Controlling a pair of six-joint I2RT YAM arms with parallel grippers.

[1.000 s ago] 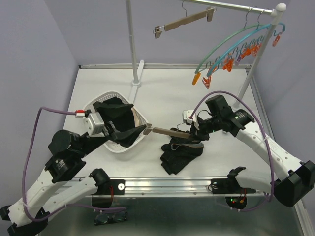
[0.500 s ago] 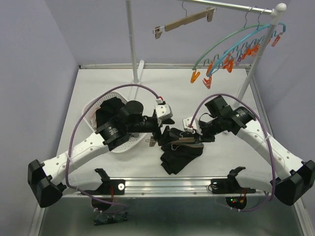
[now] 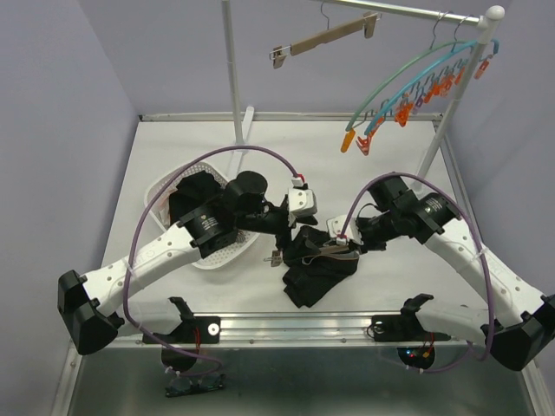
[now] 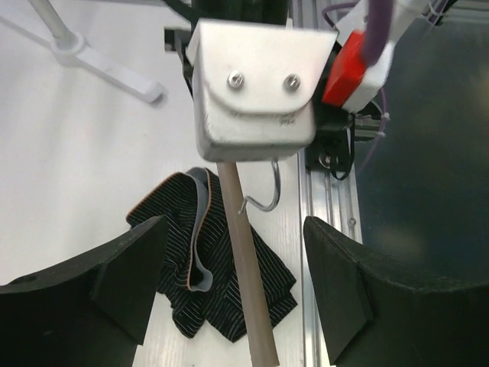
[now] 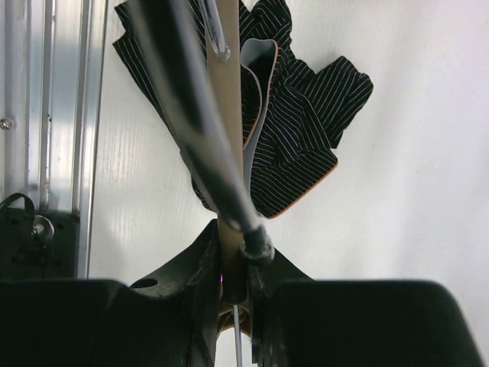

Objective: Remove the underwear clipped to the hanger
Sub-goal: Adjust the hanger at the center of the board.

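Near edge: a ribbed aluminium rail [image 3: 295,325] runs along the white surface [image 3: 303,165].
Underwear: one crumpled piece of black pinstriped cloth [image 3: 316,267] with orange hem trim and a grey elastic waistband lies heaped on the surface just beyond the rail, right of centre, under and beside the hanger bar. Whether a clip still grips it cannot be told.
Hanger: one straight pale wooden hanger [image 4: 243,260] with a bent wire hook [image 4: 263,197] lies over the cloth.
Right tool: its fingers [image 5: 231,267] are pinched tight on the wooden bar.
Left tool: its two black pads are spread wide either side of the bar [image 4: 235,237], with nothing held.
Basket: one white mesh basket [image 3: 212,260] on the left holds dark black garments [image 3: 186,195] and is partly hidden by the left arm.
Far rack: a white pole [image 3: 232,78] and rail carry one wooden clip hanger [image 3: 325,36] and two curved teal hangers [image 3: 408,74] fringed with orange clips [image 3: 349,140].
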